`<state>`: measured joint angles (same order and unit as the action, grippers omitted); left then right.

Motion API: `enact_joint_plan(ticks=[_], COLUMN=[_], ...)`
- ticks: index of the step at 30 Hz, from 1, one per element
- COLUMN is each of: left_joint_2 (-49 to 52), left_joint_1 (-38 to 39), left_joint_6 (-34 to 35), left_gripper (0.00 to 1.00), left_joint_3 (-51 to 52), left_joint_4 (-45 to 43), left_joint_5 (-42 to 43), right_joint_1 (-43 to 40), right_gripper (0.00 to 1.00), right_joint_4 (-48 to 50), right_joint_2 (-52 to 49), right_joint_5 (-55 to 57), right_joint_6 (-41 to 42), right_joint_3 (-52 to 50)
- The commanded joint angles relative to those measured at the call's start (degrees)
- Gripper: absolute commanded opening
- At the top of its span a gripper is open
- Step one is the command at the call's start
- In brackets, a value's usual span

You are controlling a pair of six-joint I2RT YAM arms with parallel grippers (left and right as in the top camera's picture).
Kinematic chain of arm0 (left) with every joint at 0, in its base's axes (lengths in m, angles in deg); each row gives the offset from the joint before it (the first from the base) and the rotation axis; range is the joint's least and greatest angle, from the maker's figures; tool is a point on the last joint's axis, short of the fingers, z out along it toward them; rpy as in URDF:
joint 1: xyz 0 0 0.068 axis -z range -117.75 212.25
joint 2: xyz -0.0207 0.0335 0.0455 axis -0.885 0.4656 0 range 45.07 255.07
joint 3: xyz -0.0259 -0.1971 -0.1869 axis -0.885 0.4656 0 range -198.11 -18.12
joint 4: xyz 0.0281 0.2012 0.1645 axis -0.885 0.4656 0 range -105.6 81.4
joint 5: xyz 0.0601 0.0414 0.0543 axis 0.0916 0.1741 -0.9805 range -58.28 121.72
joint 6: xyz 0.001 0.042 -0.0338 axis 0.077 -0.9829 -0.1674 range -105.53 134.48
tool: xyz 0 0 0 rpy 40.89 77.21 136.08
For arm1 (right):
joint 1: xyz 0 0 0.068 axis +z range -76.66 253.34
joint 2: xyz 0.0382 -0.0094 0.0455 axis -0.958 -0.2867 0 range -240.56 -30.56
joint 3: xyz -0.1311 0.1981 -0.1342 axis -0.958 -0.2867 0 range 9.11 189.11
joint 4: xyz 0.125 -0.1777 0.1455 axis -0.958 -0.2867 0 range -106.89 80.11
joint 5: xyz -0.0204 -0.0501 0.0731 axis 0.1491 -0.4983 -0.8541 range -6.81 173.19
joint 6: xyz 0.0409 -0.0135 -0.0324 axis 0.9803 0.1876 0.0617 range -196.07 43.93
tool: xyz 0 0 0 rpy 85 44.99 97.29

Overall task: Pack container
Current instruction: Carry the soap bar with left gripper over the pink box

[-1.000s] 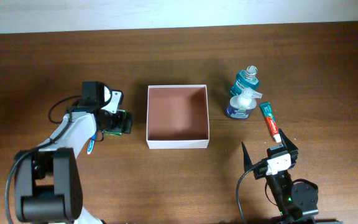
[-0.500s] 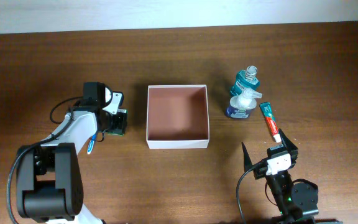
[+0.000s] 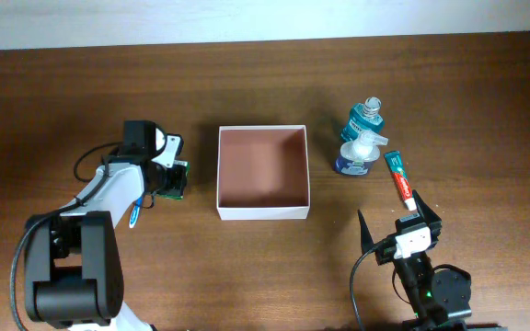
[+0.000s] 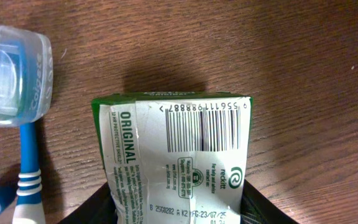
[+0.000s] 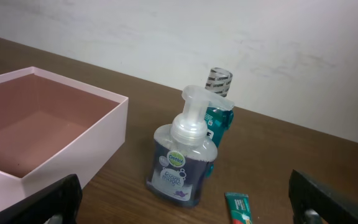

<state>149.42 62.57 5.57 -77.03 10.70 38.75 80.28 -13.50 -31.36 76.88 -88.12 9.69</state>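
Observation:
The container [image 3: 263, 213], a square white-walled box with a reddish-brown floor, sits mid-table with nothing in it; its near corner [image 5: 73, 155] shows in the right wrist view. To its left, my left gripper [image 3: 175, 180] is shut on a green and white soap packet [image 4: 176, 143] that lies on the wood, with a black finger [image 4: 263, 208] pressed against each side. My right gripper [image 3: 397, 217] stands open near the front edge with nothing between its fingers [image 5: 331, 199].
A blue toothbrush [image 4: 27, 168] with a clear head cap [image 4: 14, 74] lies just left of the packet. Right of the container stand a foam pump bottle [image 3: 355, 154] and a teal mouthwash bottle [image 3: 367, 118]. A toothpaste tube [image 3: 398, 179] lies in front of them.
My left gripper's jaws have come in from wide open to grip the soap packet's sides. The right arm has not moved.

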Motion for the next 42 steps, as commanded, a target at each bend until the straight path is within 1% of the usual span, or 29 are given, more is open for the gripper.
enact_joint_plan(ticks=[1, 5, 6, 9, 14, 16, 21, 26, 31, 35, 39, 42], left_joint_2=[-2.78, -7.48, -8.74, -13.11, -20.48, -23.30, -28.92, -29.31, -29.14, -28.46, -26.36, -23.87], left_joint_1=[0.17, 0.17, 0.17, 0.24, 1.62, 3.13, 9.90, 17.44, 22.73, 26.47, 30.40, 32.04], left_joint_6=[2.58, 2.89, 2.99, 4.87, 7.50, 8.83, 12.41, 18.91, 25.18, 26.60, 30.42, 30.75], left_gripper=[0.32, 0.31, 0.29, 0.27, 0.27, 0.26, 0.24, 0.24, 0.22, 0.22, 0.22, 0.23], left_joint_3=[-2.51, -3.56, -3.63, -3.63, -3.63, -3.65, -3.65, -3.65, -3.65, -3.65, -3.65, -3.65], left_joint_4=[0.90, 1.95, 2.05, 2.64, 4.07, 4.83, 5.75, 4.94, 4.98, 4.81, 3.96, 2.36], left_joint_5=[0.61, 0.61, 0.63, 0.63, 0.68, 0.85, 0.63, -0.15, -5.53, -8.28, -11.93, -13.38], right_joint_1=[-0.33, -0.33, -0.33, -0.33, -0.33, -0.33, -0.33, -0.33, -0.33, -0.33, -0.33, -0.33], right_gripper=[0.98, 0.98, 0.98, 0.98, 0.98, 0.98, 0.98, 0.98, 0.98, 0.98, 0.98, 0.98], right_joint_4=[-0.24, -0.26, -0.24, -0.24, -0.26, -0.24, -0.24, -0.24, -0.24, -0.24, -0.26, -0.26], right_joint_2=[0.55, 0.55, 0.55, 0.55, 0.55, 0.55, 0.55, 0.55, 0.55, 0.55, 0.55, 0.55], right_joint_5=[-0.11, -0.11, -0.11, -0.11, -0.11, -0.11, -0.11, -0.11, -0.11, -0.11, -0.11, -0.11], right_joint_6=[0.07, 0.04, 0.04, 0.04, 0.04, 0.04, 0.04, 0.04, 0.04, 0.04, 0.04, 0.07], right_joint_3=[-0.26, -0.26, -0.26, -0.26, -0.26, -0.26, -0.26, -0.26, -0.26, -0.26, -0.26, -0.26])
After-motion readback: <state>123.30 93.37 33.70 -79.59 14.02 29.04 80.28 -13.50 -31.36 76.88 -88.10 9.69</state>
